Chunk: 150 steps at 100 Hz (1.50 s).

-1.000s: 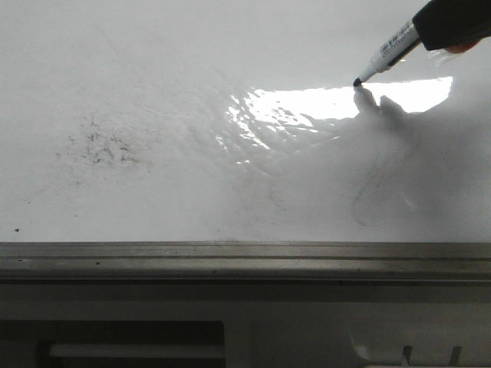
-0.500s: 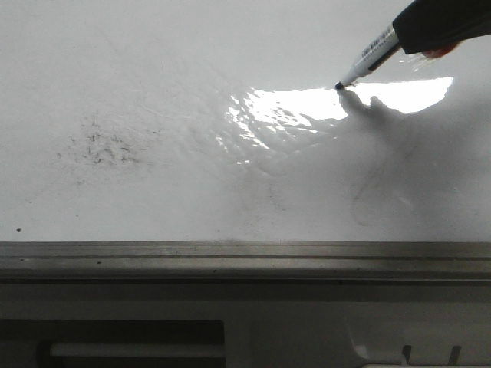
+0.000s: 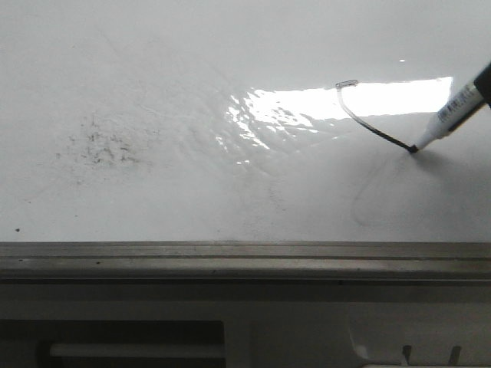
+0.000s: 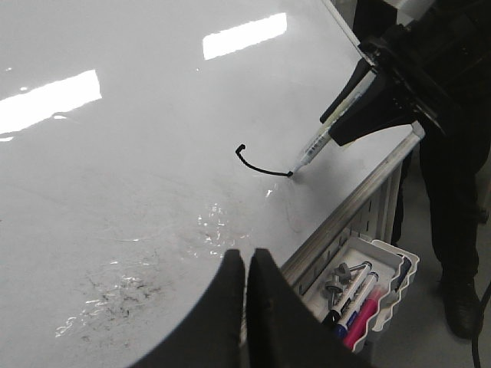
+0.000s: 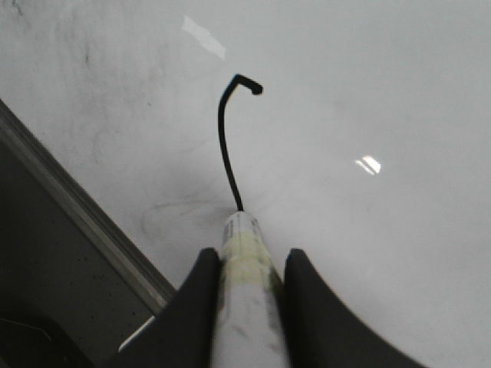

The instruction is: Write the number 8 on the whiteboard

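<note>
Right gripper [image 5: 247, 264] clamps a marker [image 3: 449, 116] tip-down on the whiteboard [image 3: 153, 61], tilted so ink flows. Only the number 8's [image 3: 367, 123] first curved stroke exists, far right. Left gripper [image 4: 247, 264] hovers pinched together, empty.

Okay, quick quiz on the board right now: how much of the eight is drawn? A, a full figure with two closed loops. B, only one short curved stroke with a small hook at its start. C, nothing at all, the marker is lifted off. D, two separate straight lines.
B: the front view shows a single curved black stroke on the whiteboard, ending at the marker tip, held in the right gripper.
</note>
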Motion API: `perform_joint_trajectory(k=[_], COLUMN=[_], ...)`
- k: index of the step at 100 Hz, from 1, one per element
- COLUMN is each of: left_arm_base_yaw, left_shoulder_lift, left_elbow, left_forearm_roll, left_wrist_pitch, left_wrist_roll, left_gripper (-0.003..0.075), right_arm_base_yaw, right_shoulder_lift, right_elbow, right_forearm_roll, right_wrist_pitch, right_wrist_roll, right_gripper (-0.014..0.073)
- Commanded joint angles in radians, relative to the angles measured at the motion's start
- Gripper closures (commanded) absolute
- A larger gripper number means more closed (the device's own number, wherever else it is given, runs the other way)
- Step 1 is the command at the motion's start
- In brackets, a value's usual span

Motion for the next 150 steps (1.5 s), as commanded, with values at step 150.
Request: perform_joint_trajectory(k=[150], left_arm_base_yaw=[0.004], left_shoulder_lift=[0.006], left_elbow=[-0.029], left_forearm_roll=[-0.029], left_wrist_pitch=[-0.032], left_wrist_roll=[-0.007], left_gripper=[0.0741], right_arm_base_yaw=[-0.064], right_shoulder_lift=[0.121], right_elbow=[-0.089], right_forearm_roll=[0.034], right_wrist_pitch=[-0.265], right_wrist_roll=[0.007], right_gripper=[0.0637])
